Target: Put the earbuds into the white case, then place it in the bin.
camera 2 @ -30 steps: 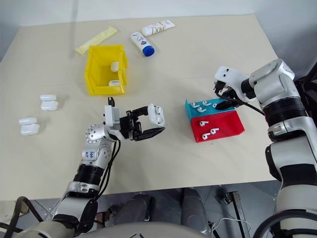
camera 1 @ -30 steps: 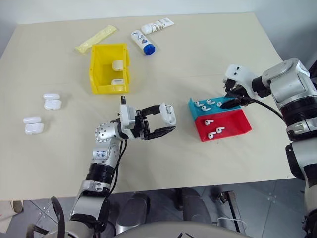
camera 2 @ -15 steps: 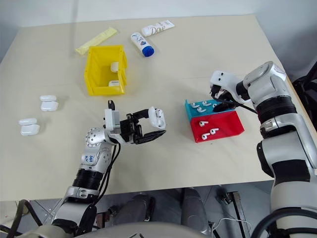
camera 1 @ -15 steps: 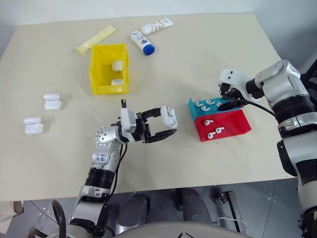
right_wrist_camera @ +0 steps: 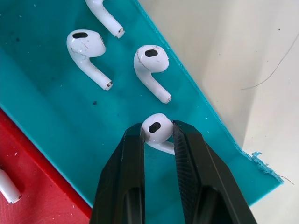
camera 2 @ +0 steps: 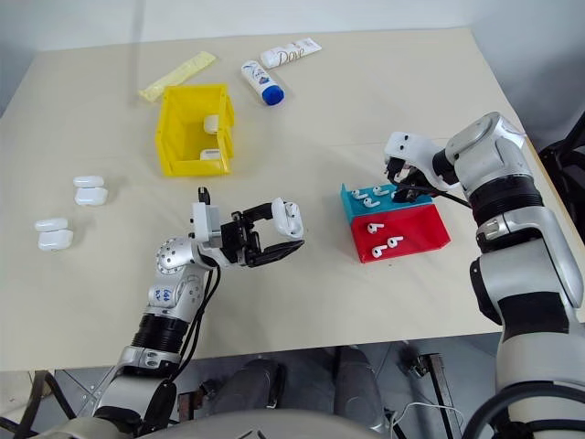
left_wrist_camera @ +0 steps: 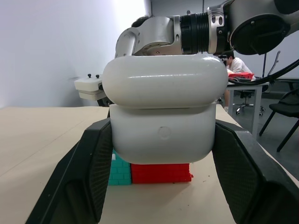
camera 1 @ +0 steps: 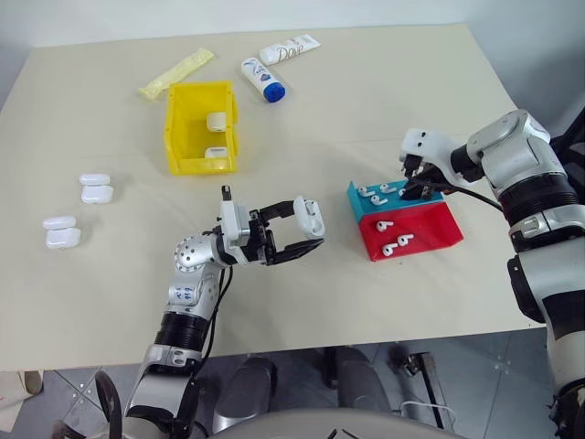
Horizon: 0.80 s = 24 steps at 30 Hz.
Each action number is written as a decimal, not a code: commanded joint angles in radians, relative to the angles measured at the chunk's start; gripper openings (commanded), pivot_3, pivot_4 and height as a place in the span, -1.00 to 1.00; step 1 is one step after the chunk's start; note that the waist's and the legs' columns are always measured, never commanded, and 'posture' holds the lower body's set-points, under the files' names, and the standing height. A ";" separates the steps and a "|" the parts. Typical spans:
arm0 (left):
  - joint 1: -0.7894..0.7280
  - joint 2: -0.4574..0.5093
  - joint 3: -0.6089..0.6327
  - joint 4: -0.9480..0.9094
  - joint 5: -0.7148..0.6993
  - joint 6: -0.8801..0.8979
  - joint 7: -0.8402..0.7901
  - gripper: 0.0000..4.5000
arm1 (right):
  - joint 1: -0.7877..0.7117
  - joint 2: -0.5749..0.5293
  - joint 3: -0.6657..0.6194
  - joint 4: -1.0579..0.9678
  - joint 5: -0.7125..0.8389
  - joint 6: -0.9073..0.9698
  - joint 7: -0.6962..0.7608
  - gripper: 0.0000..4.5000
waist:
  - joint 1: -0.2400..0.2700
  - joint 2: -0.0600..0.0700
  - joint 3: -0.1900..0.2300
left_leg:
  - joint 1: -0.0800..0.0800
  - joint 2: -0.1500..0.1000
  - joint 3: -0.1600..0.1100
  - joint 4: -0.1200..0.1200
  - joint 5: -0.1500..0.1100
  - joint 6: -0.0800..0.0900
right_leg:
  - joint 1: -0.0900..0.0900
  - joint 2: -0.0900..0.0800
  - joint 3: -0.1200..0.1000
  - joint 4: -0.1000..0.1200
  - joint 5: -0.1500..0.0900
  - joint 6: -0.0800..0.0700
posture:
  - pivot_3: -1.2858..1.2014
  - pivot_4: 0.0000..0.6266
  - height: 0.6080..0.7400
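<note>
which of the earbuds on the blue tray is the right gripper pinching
The earbud nearest the blue tray's right end: its head sits between the right gripper's two black fingers. The other earbuds lie free, untouched.

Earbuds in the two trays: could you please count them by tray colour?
Blue tray: 4 earbuds, one pinched by the right claw
Red tray: 3 earbuds
Total: 7 earbuds

Left gripper [camera 1: 302, 233] holds a small glossy white case [camera 1: 311, 216] above the beige table [camera 1: 366, 110]; right gripper [camera 1: 413, 189] reaches into the low blue tray [camera 1: 395, 198] of white earbuds [camera 1: 376, 194], beside the red tray [camera 1: 430, 230].
</note>
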 commanded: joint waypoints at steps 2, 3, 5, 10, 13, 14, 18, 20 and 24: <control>-0.013 -0.004 -0.005 -0.026 -0.011 -0.009 0.001 0.24 | -0.018 -0.019 -0.054 -0.027 0.011 0.004 -0.007 -0.78 | 0.000 0.000 0.000 | 0.000 0.000 0.000 0.000 0.000 0.000 | 0.000 0.000 0.000 0.000 0.000 0.000 | 0.03 -0.52 1.00; -0.015 -0.005 -0.007 -0.022 -0.012 -0.007 -0.002 0.24 | -0.010 -0.032 -0.079 -0.064 0.034 0.007 0.004 -0.78 | 0.000 0.000 0.000 | 0.000 0.000 0.000 0.000 0.000 0.000 | 0.000 0.000 0.000 0.000 0.000 0.000 | 0.03 -0.52 1.00; -0.020 -0.009 -0.010 -0.011 -0.015 -0.007 -0.010 0.24 | 0.012 -0.054 -0.124 -0.143 0.074 0.032 0.031 -0.78 | 0.001 0.000 0.000 | -0.001 0.000 0.000 0.000 0.000 0.000 | -0.001 0.000 0.000 0.000 0.000 0.000 | 0.03 -0.52 1.00; -0.044 -0.027 -0.016 0.049 -0.021 -0.015 -0.050 0.24 | 0.174 -0.134 -0.285 -0.547 0.226 0.222 0.067 -0.78 | 0.007 0.000 -0.001 | -0.001 0.000 -0.001 0.000 0.000 0.000 | 0.000 0.000 -0.001 0.000 0.000 0.000 | 0.03 -0.52 1.00; -0.091 -0.047 -0.011 0.128 -0.019 -0.031 -0.079 0.24 | 0.325 -0.129 -0.454 -0.882 0.387 0.458 0.022 -0.78 | 0.009 0.000 -0.001 | -0.001 0.000 -0.001 0.001 0.000 0.000 | 0.001 0.000 -0.001 0.000 0.000 0.000 | 0.03 -0.52 1.00; -0.110 -0.055 -0.009 0.159 -0.017 -0.038 -0.089 0.24 | 0.386 -0.114 -0.521 -1.008 0.462 0.558 0.011 -0.78 | 0.012 0.000 -0.001 | -0.001 0.000 -0.001 0.001 0.000 0.000 | 0.001 -0.001 -0.001 0.000 0.000 0.000 | 0.03 -0.52 1.00; -0.186 -0.077 0.003 0.279 -0.009 -0.074 -0.129 0.24 | 0.549 0.001 -0.727 -1.355 0.677 0.865 -0.108 -0.78 | 0.024 -0.001 -0.002 | -0.001 0.000 -0.002 0.002 0.000 0.000 | 0.001 -0.001 -0.001 0.000 0.000 0.000 | 0.03 -0.52 1.00; -0.222 -0.082 0.008 0.337 -0.007 -0.092 -0.157 0.24 | 0.575 0.090 -0.807 -1.465 0.749 1.004 -0.189 -0.78 | 0.026 -0.003 -0.004 | -0.001 0.000 -0.001 0.002 0.000 0.000 | 0.001 -0.001 -0.001 0.000 0.000 0.000 | 0.03 -0.52 1.00; -0.301 -0.095 0.022 0.450 -0.003 -0.131 -0.200 0.24 | 0.572 0.332 -0.971 -1.634 0.840 1.244 -0.334 -0.78 | 0.027 -0.003 -0.005 | -0.001 0.000 -0.002 0.002 0.000 0.000 | 0.000 -0.001 0.000 0.002 0.000 0.000 | 0.03 -0.52 1.00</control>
